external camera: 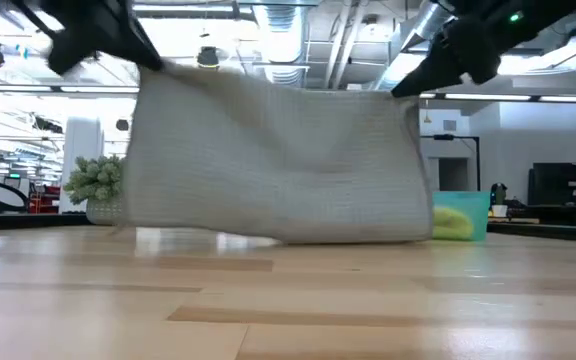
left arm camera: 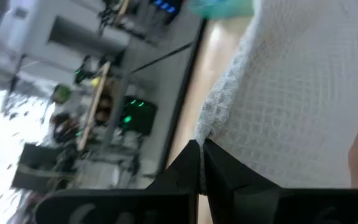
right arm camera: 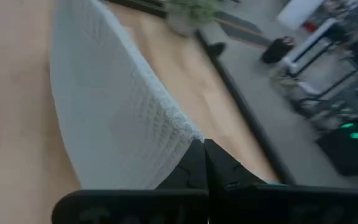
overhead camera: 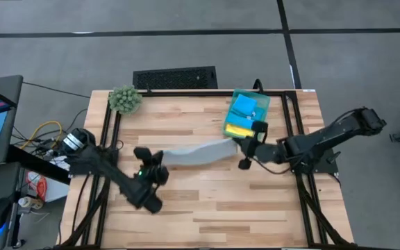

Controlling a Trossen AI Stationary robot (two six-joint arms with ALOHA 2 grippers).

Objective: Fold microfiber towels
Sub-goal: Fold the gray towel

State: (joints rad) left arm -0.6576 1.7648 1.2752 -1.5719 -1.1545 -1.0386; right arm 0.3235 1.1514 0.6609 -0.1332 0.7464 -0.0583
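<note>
Left tool (overhead camera: 160, 158) and right tool (overhead camera: 240, 148) are pinching the grey towel's (overhead camera: 198, 153) corners, lifting it; next, laying it folded on the table (overhead camera: 207, 208), toward 6 o'clock.

L gripper (left arm camera: 201, 163) raised above table, jaws pinched tight on grey towel (external camera: 278, 165) corner. R gripper (right arm camera: 204, 163) likewise, opposite corner. Both arms angled inward.

Bright overhead lights, blurred wrist views

One grey towel (overhead camera: 198, 153), one bin (overhead camera: 247, 113), one plant (overhead camera: 125, 99)
</note>
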